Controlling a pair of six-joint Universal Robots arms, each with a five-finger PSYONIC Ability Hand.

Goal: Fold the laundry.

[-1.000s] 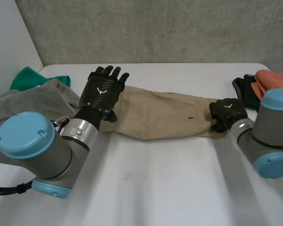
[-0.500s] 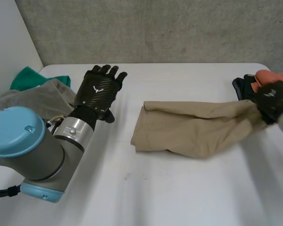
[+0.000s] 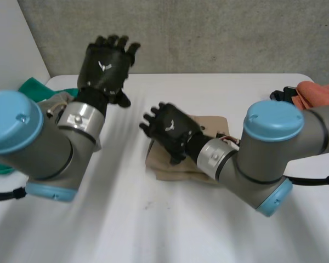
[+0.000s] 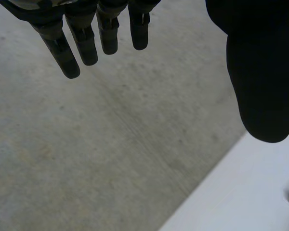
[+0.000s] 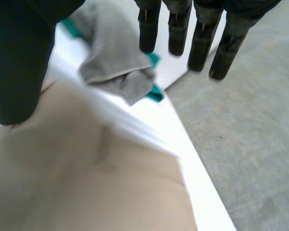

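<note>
Head view: tan cloth (image 3: 163, 166) sits mid-table as a short bundle directly under the right hand (image 3: 172, 130), the nearer hand. Left hand (image 3: 106, 63) is raised, well apart. Half a second ago the cloth lay stretched out long, its end held near the right edge; now it is doubled over.

Left wrist view: fingers (image 4: 86, 43) straight, empty.

Right wrist view: fingers (image 5: 200, 43) straight, gripping nothing; cloth under the palm, grey cloth (image 5: 115, 57) beyond the fingertips.
</note>
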